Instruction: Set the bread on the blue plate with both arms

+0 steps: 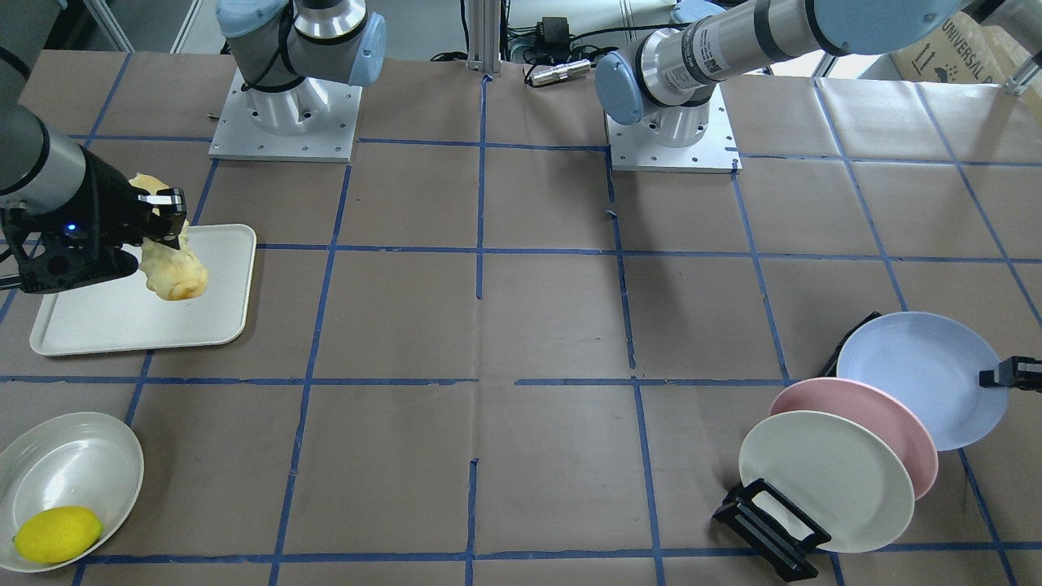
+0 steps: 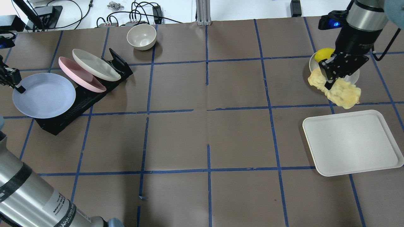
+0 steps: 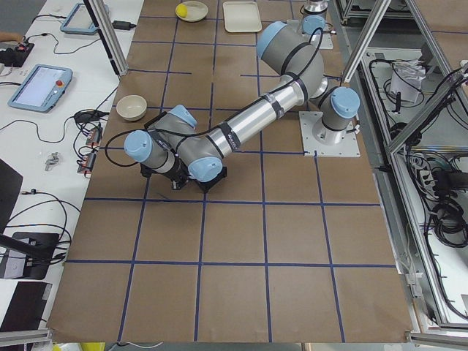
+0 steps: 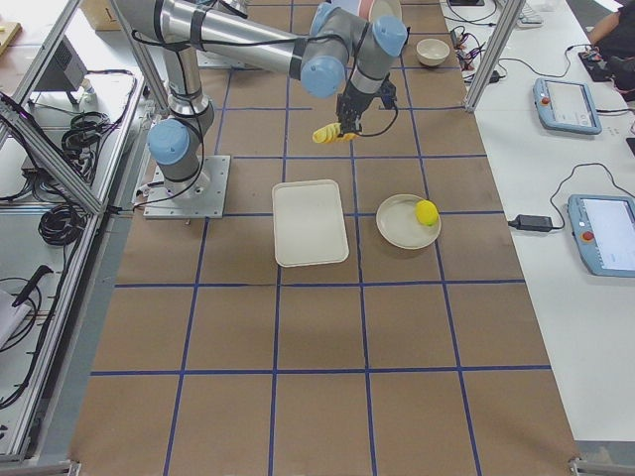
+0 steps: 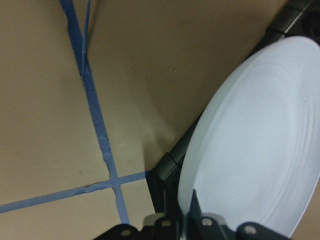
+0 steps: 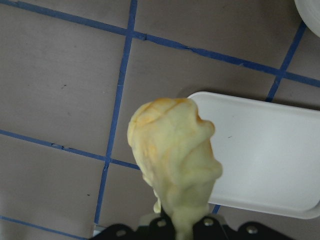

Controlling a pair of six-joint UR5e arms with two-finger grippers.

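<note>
Bread (image 1: 172, 268): clamped in the right gripper (image 1: 165, 218), which is closed tight on its upper part. One crusty end hangs down. It is held in the air by the edge of the tray (image 1: 106, 325).

Blue plate (image 2: 44, 94): well apart from the tray, at the other end of the surface (image 2: 208, 132). It is tilted, at the black rack (image 2: 82, 101). The left gripper (image 2: 17, 86) pinches its rim, apparently closed on it. Whether the plate rests in the rack is unclear.
</note>
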